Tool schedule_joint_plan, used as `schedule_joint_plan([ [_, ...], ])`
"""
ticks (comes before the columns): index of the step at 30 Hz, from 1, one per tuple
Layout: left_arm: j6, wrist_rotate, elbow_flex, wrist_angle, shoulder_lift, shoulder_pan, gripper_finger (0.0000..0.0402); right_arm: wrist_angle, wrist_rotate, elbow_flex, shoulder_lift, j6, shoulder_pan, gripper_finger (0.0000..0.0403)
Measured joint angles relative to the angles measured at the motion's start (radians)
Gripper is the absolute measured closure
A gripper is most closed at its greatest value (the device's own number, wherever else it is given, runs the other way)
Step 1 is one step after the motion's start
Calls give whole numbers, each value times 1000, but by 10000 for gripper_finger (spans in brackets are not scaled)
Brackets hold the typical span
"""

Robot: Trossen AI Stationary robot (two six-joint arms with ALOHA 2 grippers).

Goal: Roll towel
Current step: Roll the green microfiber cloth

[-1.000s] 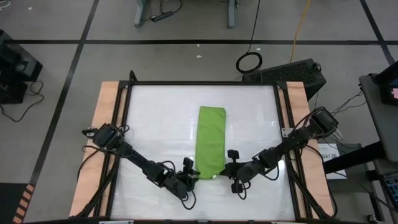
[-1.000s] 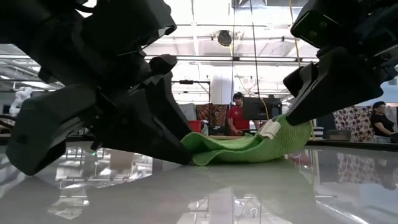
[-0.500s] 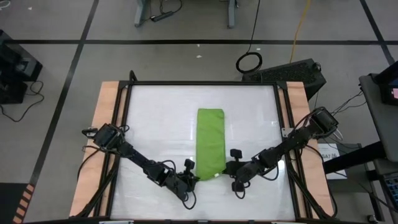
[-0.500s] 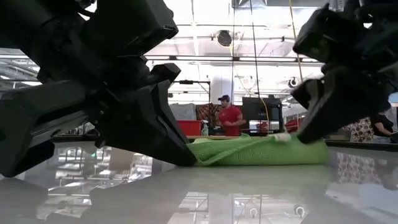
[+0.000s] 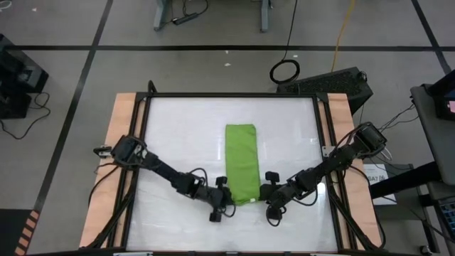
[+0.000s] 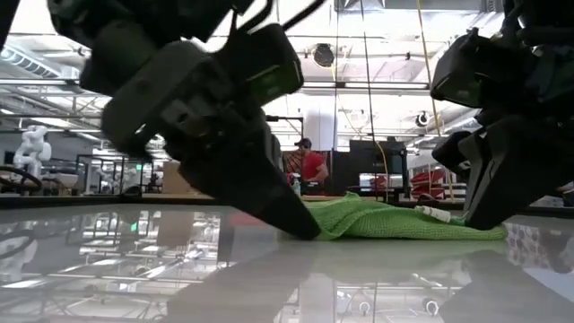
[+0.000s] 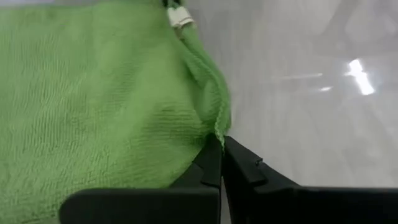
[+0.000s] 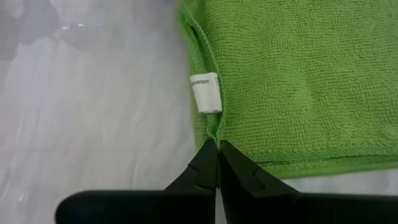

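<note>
The lime-green towel [image 5: 241, 162] lies folded into a long narrow strip down the table's middle, flat on the white tabletop, and it also shows in the low view [image 6: 395, 220]. A white label [image 8: 206, 93] sits on its near edge by the right corner. My left gripper [image 5: 228, 200] is shut at the strip's near left corner. My right gripper [image 5: 261, 193] is shut at the near right corner. Both stand low over the table in the low view, the left gripper [image 6: 308, 230] and the right gripper [image 6: 475, 222]. My left gripper pinches the towel's near left corner [image 7: 219, 129] between its two fingertips, coming low from the table's left. The corner lies on or just above the table, and the cloth is slack. My right gripper pinches the near edge at the right corner [image 8: 215, 138], just beside the white label, between its two fingertips, coming low from the table's right. The cloth lies flat and slack there.
Bare white tabletop [image 5: 178, 142] lies to the left and right of the strip and beyond its far end. Wooden side rails [image 5: 117, 156] and a dark frame border the table. People stand in the room beyond the table [image 6: 311, 166].
The towel's near end, held raised at its right corner a second ago, has come down and now lies flat on the table. My left gripper has moved toward the table's right, up to the near left corner, and has turned. My right gripper has gone down.
</note>
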Motion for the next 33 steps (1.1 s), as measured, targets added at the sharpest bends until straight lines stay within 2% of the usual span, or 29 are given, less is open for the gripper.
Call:
schedule_joint_plan([
  [7,-140,132,-1,22,-4,43,399,-6,-56,0,-8,-4,0,403],
  [13,-232,232,-2,5,-31,57,399,-43,-61,0,-59,-22,0,403],
  [22,-348,262,-2,5,-72,82,400,-75,-134,0,-95,-65,-6,397],
  [33,-437,331,-1,-60,-73,120,398,-148,-138,0,-94,-47,-34,385],
])
